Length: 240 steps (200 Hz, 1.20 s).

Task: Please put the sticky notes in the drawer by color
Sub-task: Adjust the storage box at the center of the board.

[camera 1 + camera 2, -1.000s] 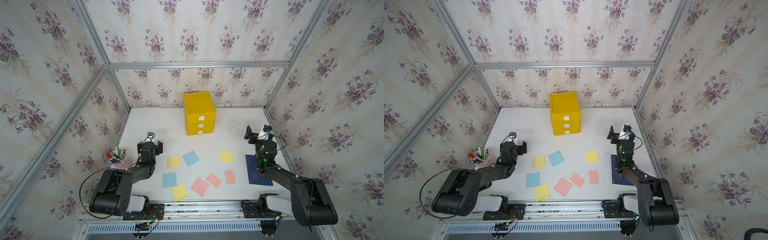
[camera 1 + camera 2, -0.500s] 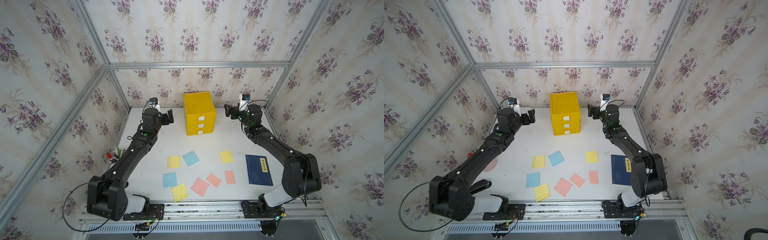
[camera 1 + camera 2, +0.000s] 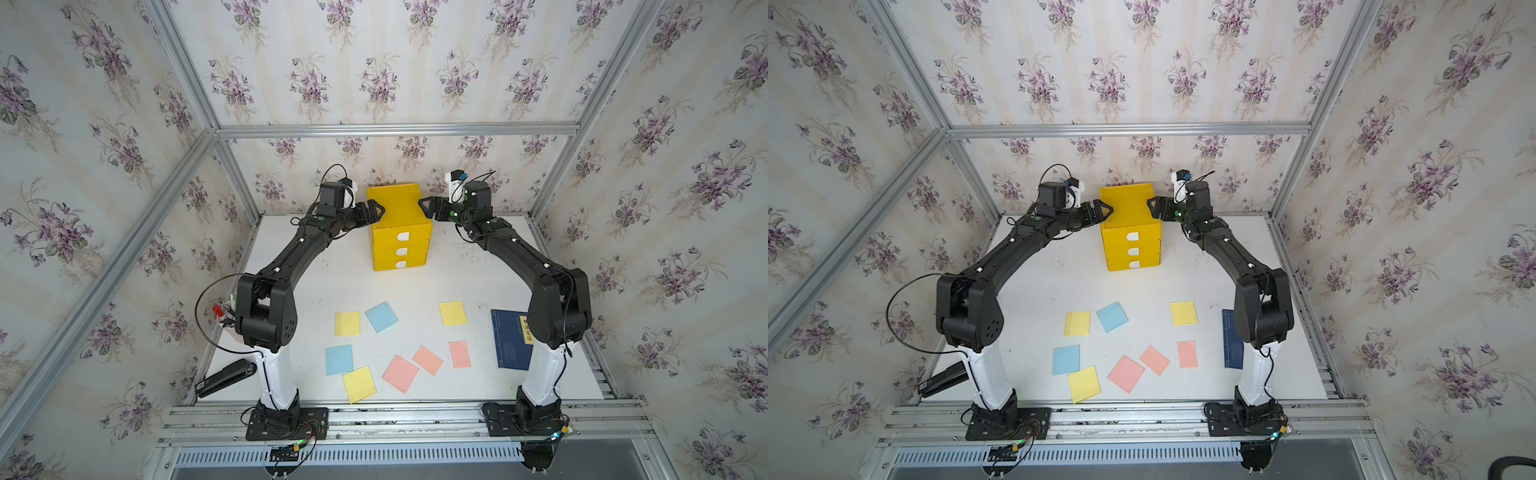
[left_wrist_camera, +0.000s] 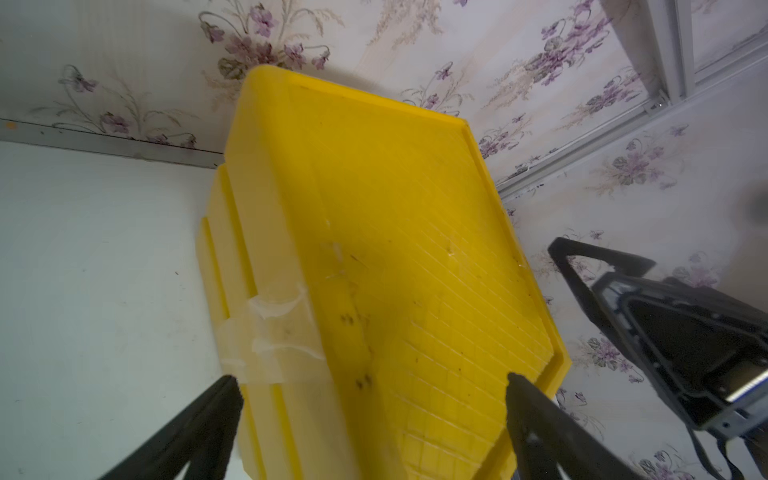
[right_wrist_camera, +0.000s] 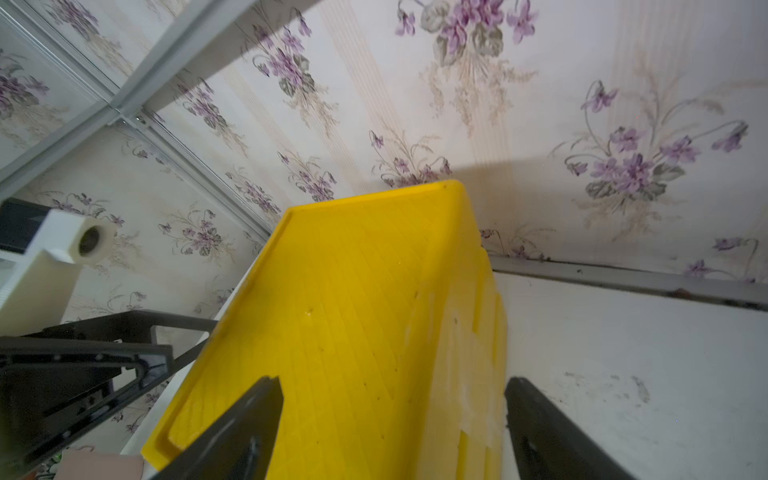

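Nearest you, eight sticky notes (image 3: 400, 373) lie flat and scattered on the white surface (image 3: 332, 282): three yellow, two blue, three pink. Farther back, near the far wall, stands the yellow drawer (image 3: 395, 205), its three fronts pushed in. Your left gripper (image 4: 374, 384) straddles its upper left edge, your right gripper (image 5: 390, 380) its upper right edge; both pairs of fingers are spread wide, grasping nothing.
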Each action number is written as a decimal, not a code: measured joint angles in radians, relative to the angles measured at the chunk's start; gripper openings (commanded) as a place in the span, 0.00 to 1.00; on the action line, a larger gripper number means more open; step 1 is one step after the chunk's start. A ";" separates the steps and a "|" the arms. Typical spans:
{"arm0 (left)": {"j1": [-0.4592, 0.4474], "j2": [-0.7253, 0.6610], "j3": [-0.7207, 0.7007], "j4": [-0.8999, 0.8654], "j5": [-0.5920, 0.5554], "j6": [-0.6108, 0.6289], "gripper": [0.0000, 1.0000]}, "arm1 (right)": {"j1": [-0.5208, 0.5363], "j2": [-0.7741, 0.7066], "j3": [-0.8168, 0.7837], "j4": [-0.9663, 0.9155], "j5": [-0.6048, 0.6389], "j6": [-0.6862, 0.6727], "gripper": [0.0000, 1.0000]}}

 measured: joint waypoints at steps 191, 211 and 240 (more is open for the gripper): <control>-0.046 -0.069 -0.179 0.061 0.014 -0.041 0.71 | 0.016 -0.170 -0.236 -0.048 -0.039 0.028 0.70; -0.048 -0.069 -0.184 0.066 0.021 -0.053 0.72 | -0.023 -0.138 -0.200 -0.049 -0.055 0.028 0.69; -0.051 -0.068 -0.190 0.077 0.023 -0.065 0.72 | -0.025 -0.089 -0.124 -0.068 -0.084 0.021 0.69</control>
